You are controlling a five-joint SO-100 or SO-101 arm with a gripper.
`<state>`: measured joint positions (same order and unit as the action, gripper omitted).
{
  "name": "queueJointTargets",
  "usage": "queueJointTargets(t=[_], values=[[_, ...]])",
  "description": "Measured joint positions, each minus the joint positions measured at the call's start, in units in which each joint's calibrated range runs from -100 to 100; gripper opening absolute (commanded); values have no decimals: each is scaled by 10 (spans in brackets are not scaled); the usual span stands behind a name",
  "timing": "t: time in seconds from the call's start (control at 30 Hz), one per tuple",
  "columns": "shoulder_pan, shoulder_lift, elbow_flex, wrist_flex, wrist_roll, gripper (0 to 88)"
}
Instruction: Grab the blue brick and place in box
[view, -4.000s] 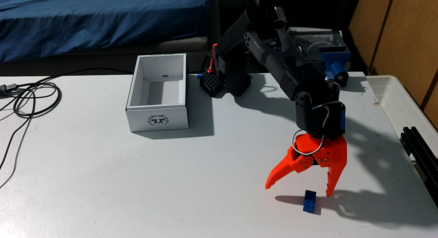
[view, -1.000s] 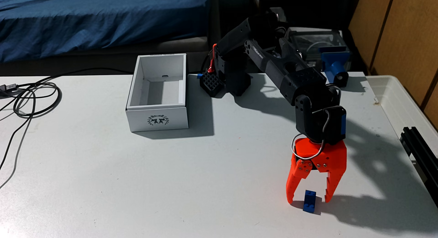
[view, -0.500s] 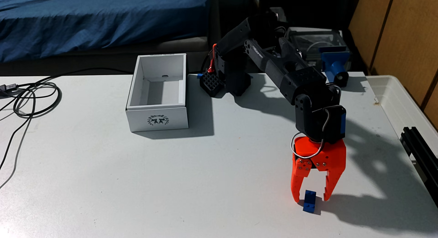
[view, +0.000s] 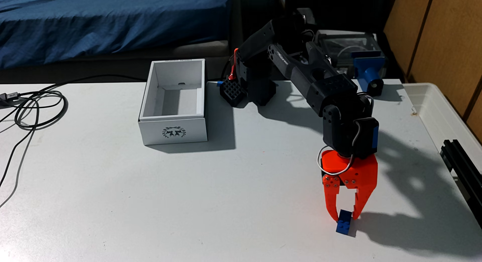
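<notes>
The blue brick (view: 343, 223) lies on the white table near its front right, studs turned toward the camera. My orange gripper (view: 346, 218) points straight down over the brick's far end. Its two fingers press against the brick's left and right sides, and the brick still rests on the table. The white box (view: 151, 131) stands open-topped far to the left, at the back middle of the table. A dark wreath emblem marks its near short side, and nothing is inside.
The black arm base (view: 258, 92) with a gridded block stands right of the box. A blue mount (view: 369, 74) sits at the back right, and a translucent tub (view: 443, 108) and a black rail (view: 461, 170) along the right edge. Cables (view: 34, 108) coil at the left.
The fingers closed from wide open until they meet the brick's sides. The gripper sank slightly, and the brick was nudged a little to the right.
</notes>
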<state>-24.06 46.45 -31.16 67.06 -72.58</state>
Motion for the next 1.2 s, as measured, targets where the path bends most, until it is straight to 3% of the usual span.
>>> queueJointTargets(t=[0.1,0.53,1.0,1.2], values=[[1,0,0,8,0,8],[10,0,-1,26,0,7],[51,-32,-64,243,1,9],[91,-106,-66,310,38,11]])
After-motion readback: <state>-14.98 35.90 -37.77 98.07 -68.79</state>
